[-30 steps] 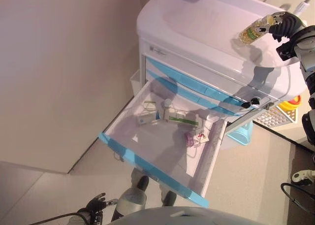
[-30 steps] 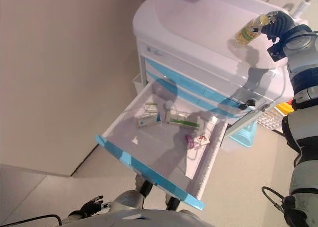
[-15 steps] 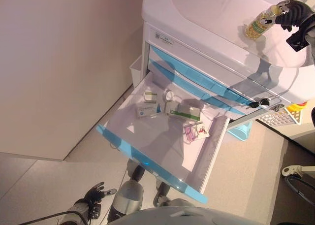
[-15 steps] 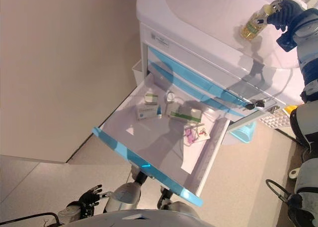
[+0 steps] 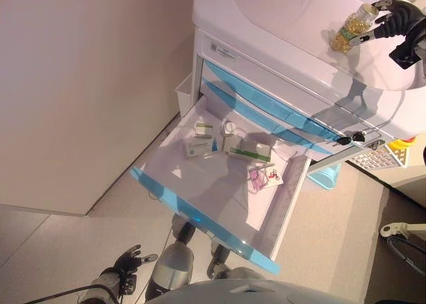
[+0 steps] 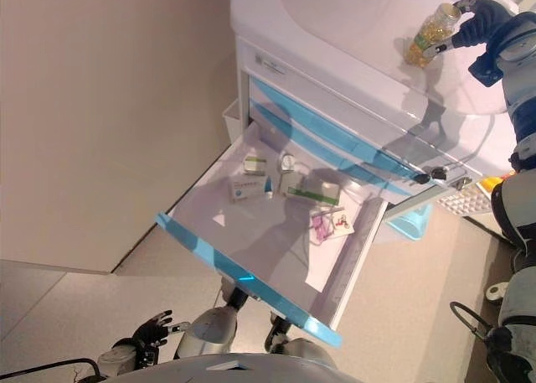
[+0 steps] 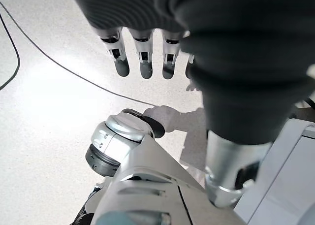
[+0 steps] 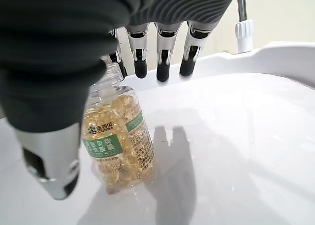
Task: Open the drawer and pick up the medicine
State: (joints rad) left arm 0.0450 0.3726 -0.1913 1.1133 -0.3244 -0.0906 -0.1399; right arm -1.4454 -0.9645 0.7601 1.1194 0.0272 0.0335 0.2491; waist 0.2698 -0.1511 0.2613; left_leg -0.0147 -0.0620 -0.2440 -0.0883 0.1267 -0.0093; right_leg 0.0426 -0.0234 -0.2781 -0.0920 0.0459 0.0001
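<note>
Standing bottle (image 8: 118, 136) on cart top (image 5: 279, 24) | right hand (image 8: 162, 57) fingers loose | drawer (image 5: 219, 184) open

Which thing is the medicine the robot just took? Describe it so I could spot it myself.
Look at the white medical cart with blue-fronted drawers. On its top, at the far right, stands a clear bottle of golden capsules with a green label, beside the right hand. The boxes in the open drawer are flat and opaque.
</note>
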